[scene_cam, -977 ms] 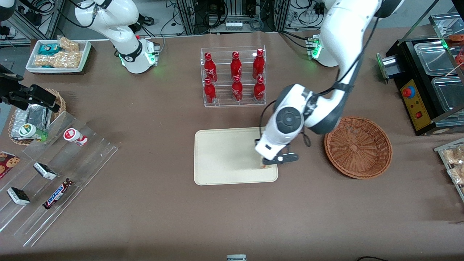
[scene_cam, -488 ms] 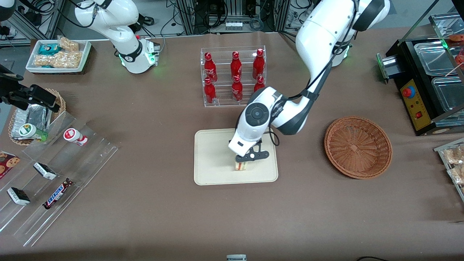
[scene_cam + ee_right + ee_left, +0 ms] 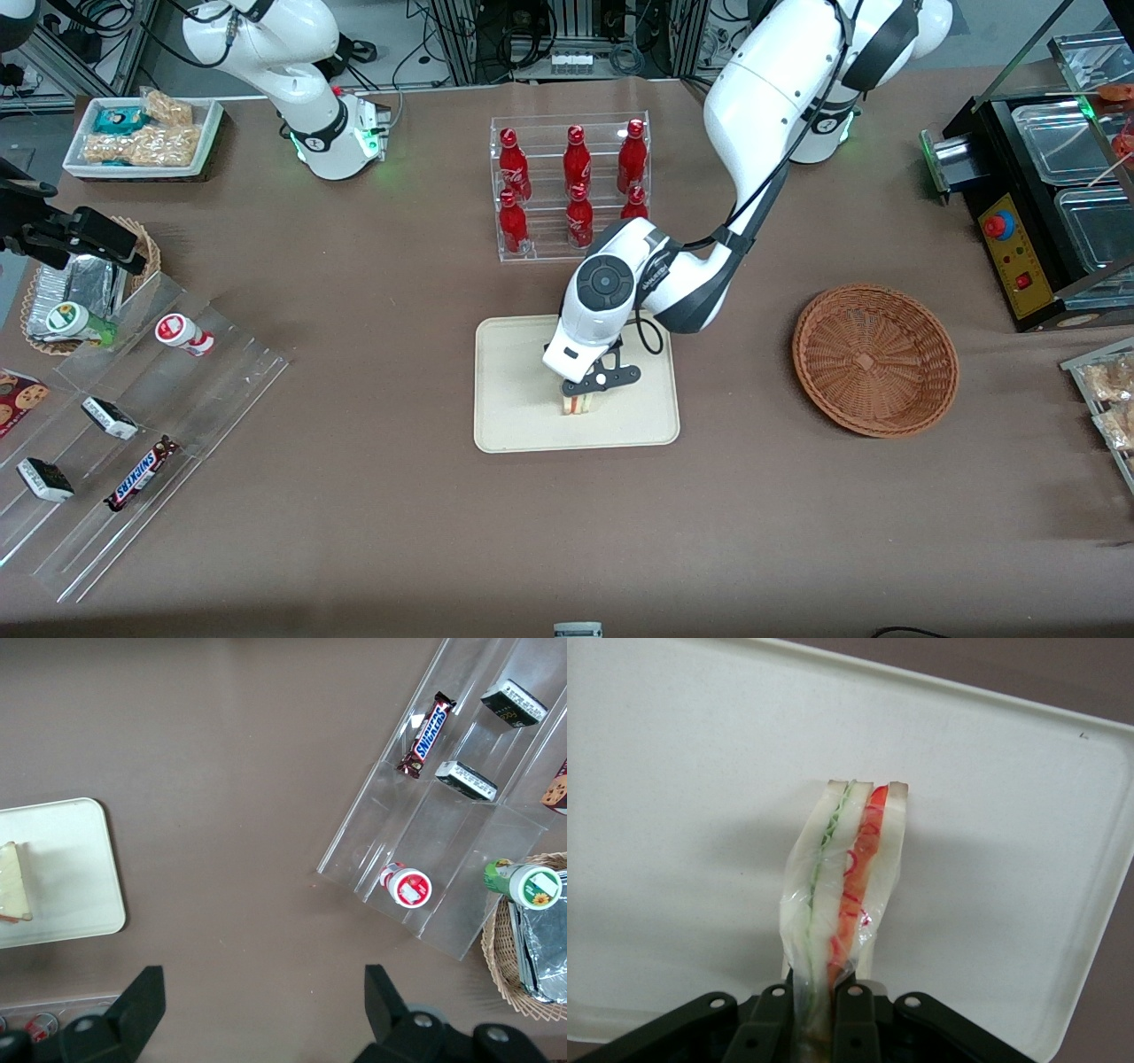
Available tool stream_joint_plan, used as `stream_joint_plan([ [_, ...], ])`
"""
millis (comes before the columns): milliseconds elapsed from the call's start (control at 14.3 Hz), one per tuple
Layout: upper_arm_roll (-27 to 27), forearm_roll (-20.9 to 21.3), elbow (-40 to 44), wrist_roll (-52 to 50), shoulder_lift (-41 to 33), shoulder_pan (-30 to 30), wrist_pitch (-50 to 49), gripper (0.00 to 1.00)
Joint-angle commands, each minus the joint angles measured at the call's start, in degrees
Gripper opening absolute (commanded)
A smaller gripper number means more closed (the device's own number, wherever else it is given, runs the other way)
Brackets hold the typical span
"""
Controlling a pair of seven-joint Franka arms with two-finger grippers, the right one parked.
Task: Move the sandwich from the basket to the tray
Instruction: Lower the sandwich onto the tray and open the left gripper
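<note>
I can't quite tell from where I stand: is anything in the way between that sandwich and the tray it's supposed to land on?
Nothing visible is. The gripper has its jaws shut on the sandwich, which hangs right over the bare cream tray. The wicker basket sits off toward the working arm's end of the table.

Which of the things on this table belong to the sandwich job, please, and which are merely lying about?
Part of the job:
- sandwich, clamped in the gripper over the tray
- tray
- basket, now with nothing in it

Lying about:
- cola bottles in their clear rack
- Snickers bar
- smaller wicker basket with foil packets
</note>
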Motion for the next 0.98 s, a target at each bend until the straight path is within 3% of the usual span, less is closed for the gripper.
stream_joint_plan([
  [0, 0.63, -0.44, 1.44, -0.77, 1.13, -2.25, -0.45, 0.14],
  [70, 0.63, -0.43, 1.43, -0.85, 1.14, -2.26, -0.45, 0.23],
  [209, 0.63, -0.52, 1.43, -1.47, 0.96, -2.26, -0.45, 1.0],
  [698, 1.07, -0.08, 1.61, -1.47, -4.82, -0.43, -0.44, 1.0],
  [907, 1.15, 0.53, 1.35, -0.94, -10.1, 2.91, -8.23, 1.0],
])
